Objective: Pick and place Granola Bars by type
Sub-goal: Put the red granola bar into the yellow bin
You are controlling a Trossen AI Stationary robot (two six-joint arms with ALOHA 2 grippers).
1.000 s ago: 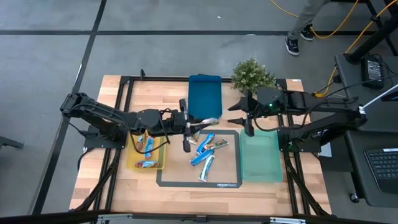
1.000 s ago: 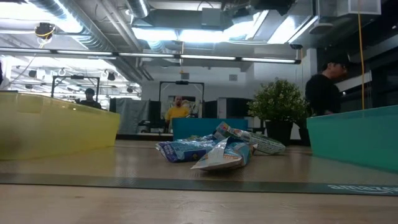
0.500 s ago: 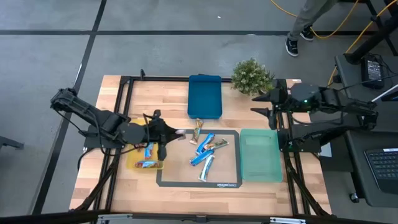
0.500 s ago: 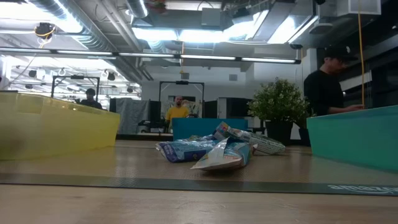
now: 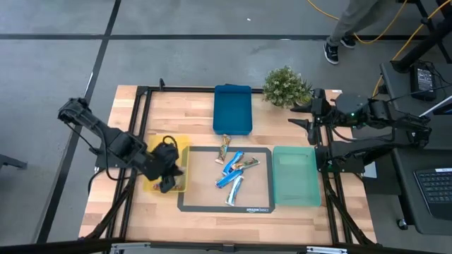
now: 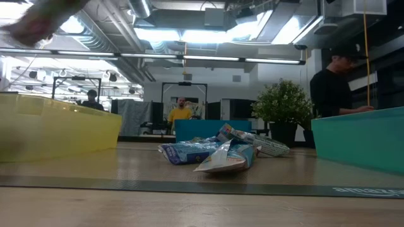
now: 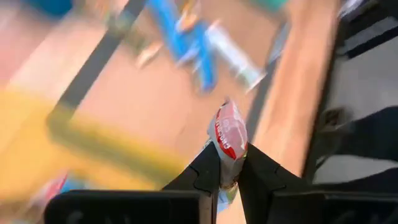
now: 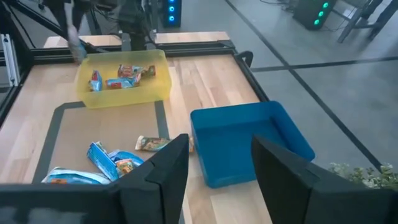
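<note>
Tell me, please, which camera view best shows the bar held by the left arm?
The left wrist view: the red-and-silver bar sits pinched in the left end effector. High view hides it behind the arm; low view shows only a blur; right wrist shows nothing clear.

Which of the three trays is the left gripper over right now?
The yellow tray, on the table's left side. The left gripper hangs over it, shut on a red-and-silver granola bar. The blue tray and green tray lie farther right.
</note>
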